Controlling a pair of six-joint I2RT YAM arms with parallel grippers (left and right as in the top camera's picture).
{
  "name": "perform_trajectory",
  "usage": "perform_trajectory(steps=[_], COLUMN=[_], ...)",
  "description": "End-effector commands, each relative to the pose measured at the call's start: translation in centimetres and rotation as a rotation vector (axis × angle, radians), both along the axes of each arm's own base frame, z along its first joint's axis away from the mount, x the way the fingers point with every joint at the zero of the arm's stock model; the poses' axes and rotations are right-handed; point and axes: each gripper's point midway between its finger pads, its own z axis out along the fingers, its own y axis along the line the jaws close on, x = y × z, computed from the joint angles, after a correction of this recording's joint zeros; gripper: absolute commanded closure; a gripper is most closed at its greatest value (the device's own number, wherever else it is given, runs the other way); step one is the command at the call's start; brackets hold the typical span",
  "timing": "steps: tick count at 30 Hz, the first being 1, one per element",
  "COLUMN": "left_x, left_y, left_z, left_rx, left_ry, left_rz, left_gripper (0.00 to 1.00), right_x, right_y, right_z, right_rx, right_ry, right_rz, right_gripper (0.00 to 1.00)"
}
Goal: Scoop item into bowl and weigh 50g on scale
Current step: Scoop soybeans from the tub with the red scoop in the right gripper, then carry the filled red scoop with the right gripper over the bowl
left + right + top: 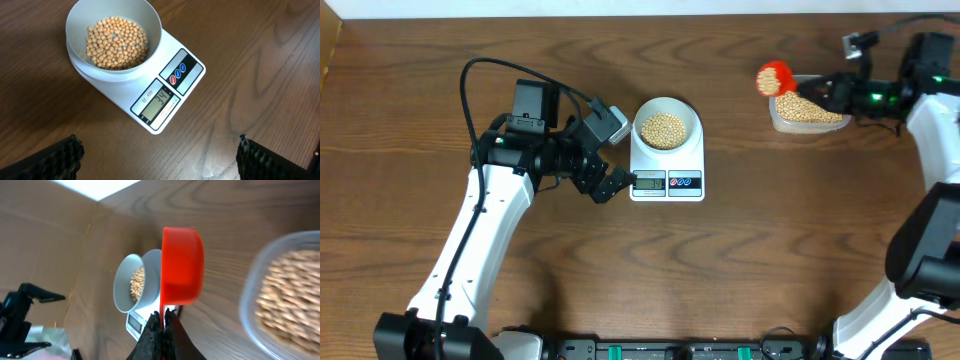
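Black ribbed fingers (55, 160) of the left gripper (162, 162) frame the near edge of its wrist view, spread wide and holding nothing, hovering over bare table (260, 60) just near of the scale (667, 165). That scale sits left of centre with its display (159, 100) reading 34, and the bowl (82, 22) stands on its far half, a shallow heap of beans (116, 42) covering the bottom. Well to the right, the red scoop (773, 77) hangs in the air at the left edge of a clear tub (808, 124) that holds the rest of the beans. The right gripper (162, 317) is pressed together on the scoop's thin handle, which shows edge-on between the fingertips. The scoop carries a load of beans. Judging by their look, the beans are hard, smooth and light, so they will roll and bounce rather than clump, and pinching them is hopeless; the stiff scoop is the way to move them, held by the handle and kept level. With the reading short of target, small tipped amounts seem wiser than one full pour.
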Motion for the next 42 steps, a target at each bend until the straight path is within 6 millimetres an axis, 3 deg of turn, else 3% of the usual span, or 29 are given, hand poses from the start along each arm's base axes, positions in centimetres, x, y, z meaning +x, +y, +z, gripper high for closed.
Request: perform_trajectory(steps=[1,13,24,42], left_x=[-0.2,-0.2,-0.2,-0.2], left_y=[0.0,0.0,0.0,0.0], left_z=[-0.4,-0.4,-0.4,-0.4], left_rx=[0.01,0.01,0.01,0.01], left_ry=[0.001,0.001,0.001,0.001], left_rz=[-0.011,-0.011,-0.011,-0.011], left_gripper=[0.0,0.0,0.0,0.0], right_x=[-0.3,-0.6,-1.3,-1.6], right_y=[2.8,10.1,14.9,18.2], right_z=[0.7,1.4,-0.1,-2.2], right_rx=[0.017,0.015,-0.106,-0.315], right_ry=[-0.029,-0.09,-0.11,-0.194], right_rz=[0.071,0.208,0.262,0.302], right_gripper=[0.99,0.99,0.99,0.99])
